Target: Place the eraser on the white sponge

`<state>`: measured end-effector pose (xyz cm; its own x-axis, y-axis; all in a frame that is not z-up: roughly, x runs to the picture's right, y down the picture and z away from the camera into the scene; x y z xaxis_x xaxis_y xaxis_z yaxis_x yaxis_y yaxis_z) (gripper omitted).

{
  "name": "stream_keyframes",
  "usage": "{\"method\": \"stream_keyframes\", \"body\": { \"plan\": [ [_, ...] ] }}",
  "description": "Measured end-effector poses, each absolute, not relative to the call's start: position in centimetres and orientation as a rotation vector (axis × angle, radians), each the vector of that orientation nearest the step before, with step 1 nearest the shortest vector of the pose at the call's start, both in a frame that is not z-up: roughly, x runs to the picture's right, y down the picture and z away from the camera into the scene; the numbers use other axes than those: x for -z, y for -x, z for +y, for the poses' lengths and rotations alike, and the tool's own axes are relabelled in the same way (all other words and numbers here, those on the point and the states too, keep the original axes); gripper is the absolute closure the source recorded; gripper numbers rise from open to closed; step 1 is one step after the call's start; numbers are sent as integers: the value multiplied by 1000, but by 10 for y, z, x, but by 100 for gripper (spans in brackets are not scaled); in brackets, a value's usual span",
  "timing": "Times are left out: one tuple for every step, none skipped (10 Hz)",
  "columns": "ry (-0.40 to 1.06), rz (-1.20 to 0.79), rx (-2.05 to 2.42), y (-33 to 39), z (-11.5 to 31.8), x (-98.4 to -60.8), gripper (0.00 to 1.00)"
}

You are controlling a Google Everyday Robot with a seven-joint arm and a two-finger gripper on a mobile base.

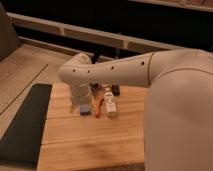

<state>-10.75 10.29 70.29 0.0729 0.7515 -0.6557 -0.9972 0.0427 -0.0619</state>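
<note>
Camera view, contents listed. Item one: light wooden plank surface point(90, 145), carrying all that follows. Item two: small near-black rectangular eraser point(116, 90), lying on the surface toward its far edge, just beyond the cap end of the bottle, held by nothing. Item three: flat rectangular bluish-grey sponge with a paler edge point(85, 109), lying at the foot of the arm. Item four: thin red-orange pen point(98, 106), just frame-right of the sponge. Item five: small white plastic bottle point(109, 101), on its side beside the pen, long axis running away from the camera. Item six: dark flat mat point(22, 125) along the near left of the surface. Governing relation: the eraser lies frame-right of and farther back than the gripper point(80, 103), with pen and bottle between the two; the eraser's long axis is too small to judge. Arm pose: large white arm point(125, 70) reaches in from the right across the far side of the surface, bends at a rounded joint and drops straight down, so the gripper hangs well above the surface near the sponge, not over the eraser. Jaws: largely masked by the wrist; set wide apart, gripping nothing. Judgement: eraser not yet picked up; the next move calls for a shift frame-right and back, clearing the bottle.
</note>
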Motion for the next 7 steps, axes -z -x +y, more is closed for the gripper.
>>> {"method": "stream_keyframes", "body": {
  "plan": [
    [588, 525, -1436, 106, 102, -704, 35],
    [557, 531, -1445, 91, 91, -712, 35],
    [502, 531, -1465, 62, 70, -723, 35],
    [461, 521, -1486, 41, 52, -730, 35],
    [376, 478, -1523, 7, 18, -736, 35],
    [315, 435, -1562, -19, -7, -736, 35],
    [272, 392, -1600, -38, -25, -733, 35]
  ]
}}
